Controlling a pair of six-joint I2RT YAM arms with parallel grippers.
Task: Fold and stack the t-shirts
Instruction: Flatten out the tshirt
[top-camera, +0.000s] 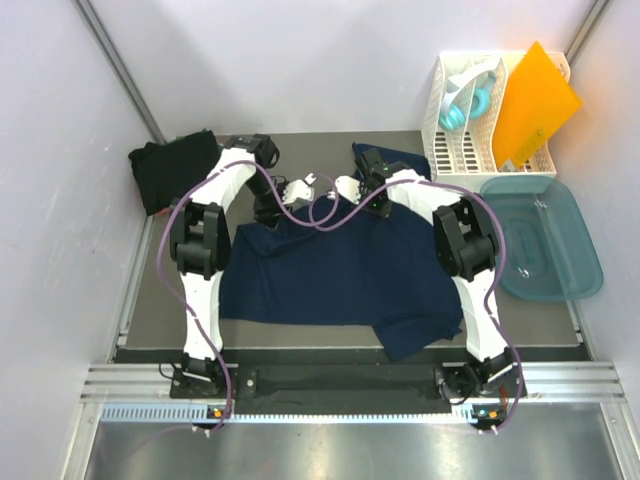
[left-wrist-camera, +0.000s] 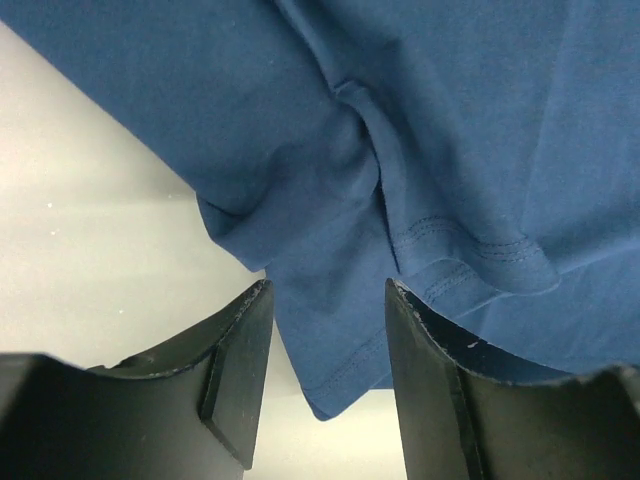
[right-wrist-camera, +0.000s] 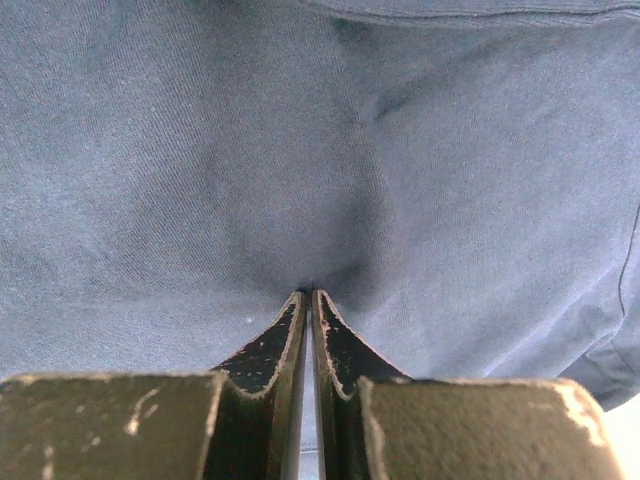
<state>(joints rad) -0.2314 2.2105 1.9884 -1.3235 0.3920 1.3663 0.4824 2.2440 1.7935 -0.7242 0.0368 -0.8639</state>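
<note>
A navy blue t-shirt lies spread over the middle of the table, one sleeve hanging toward the front right. A folded black t-shirt sits at the back left corner. My left gripper is at the navy shirt's back edge. In the left wrist view it is open, with a hemmed corner of the shirt lying between the fingers. My right gripper is beside it. In the right wrist view it is shut on a pinched fold of the navy cloth.
More dark navy cloth lies behind the right arm; I cannot tell whether it is a separate shirt. A white slotted rack with an orange folder stands at the back right. A teal tub sits at the right.
</note>
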